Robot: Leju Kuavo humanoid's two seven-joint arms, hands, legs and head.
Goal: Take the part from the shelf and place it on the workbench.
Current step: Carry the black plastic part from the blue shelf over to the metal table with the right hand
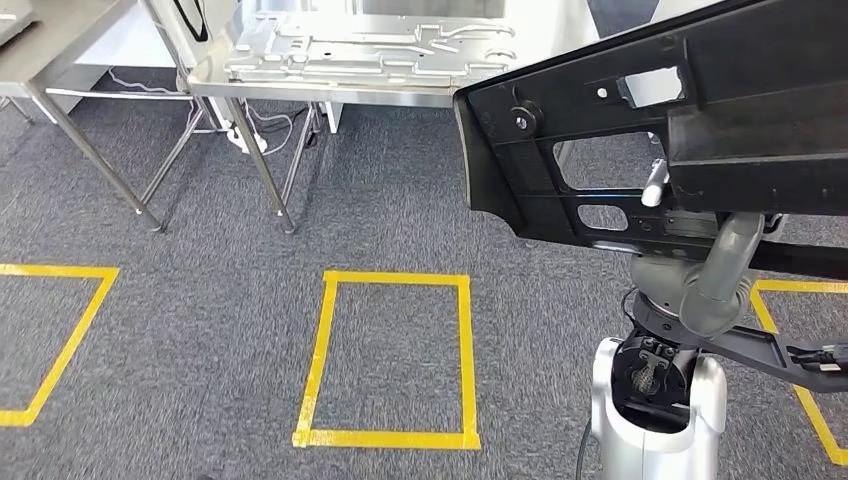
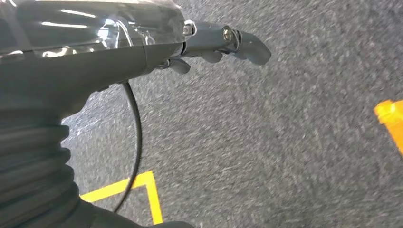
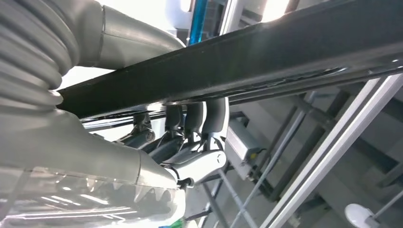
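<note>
The right hand (image 3: pixel 190 137) grips the black part (image 1: pixel 650 130), holding it raised above the carpet (image 1: pixel 400 190), short of the tabletop (image 1: pixel 300 88). The left hand (image 2: pixel 223 42) hangs empty over the carpet, fingers loosely extended.

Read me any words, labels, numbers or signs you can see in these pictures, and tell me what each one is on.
No text can be read in any view.
The black part, held by the right hand, bears no legible marking.
The metal plate on the workbench shows only stamped shapes.
</note>
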